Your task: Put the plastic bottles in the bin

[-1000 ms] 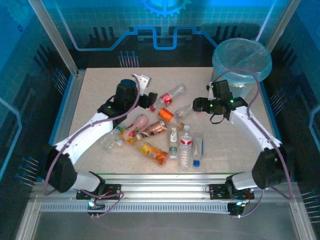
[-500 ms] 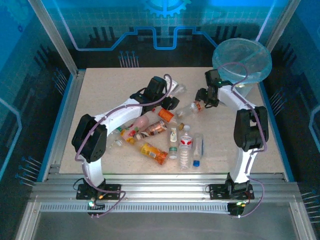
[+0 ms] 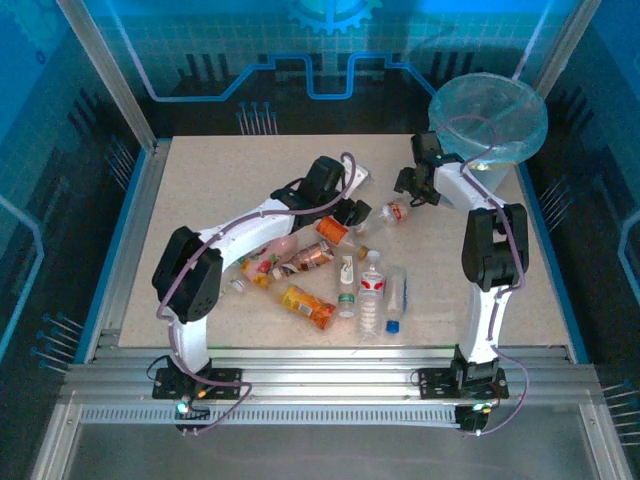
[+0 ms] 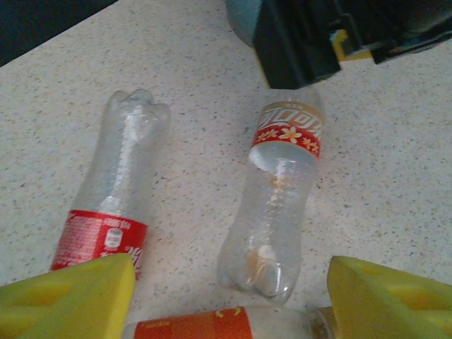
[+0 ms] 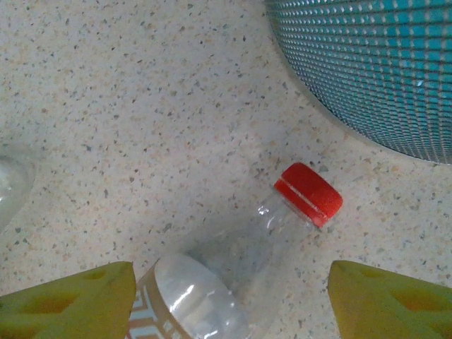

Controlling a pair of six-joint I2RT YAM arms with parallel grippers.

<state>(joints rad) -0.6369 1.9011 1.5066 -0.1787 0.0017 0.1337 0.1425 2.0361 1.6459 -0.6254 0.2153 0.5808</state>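
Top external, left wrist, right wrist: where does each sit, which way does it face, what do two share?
Top external: above and behind the bases, looking down on table, bin, left arm, right arm.
Left wrist: on the left arm, looking down at a gold-labelled bottle and a red-labelled bottle; open left gripper's yellow fingertips show.
Right wrist: looking down at a red-capped bottle by the bin; open right gripper's fingertips show.
Shared: both wrist views probably show one bottle.

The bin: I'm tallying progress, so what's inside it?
Inside the bin, just pale blue liner, no bottle discernible; the right arm's cable covers part of the near side.
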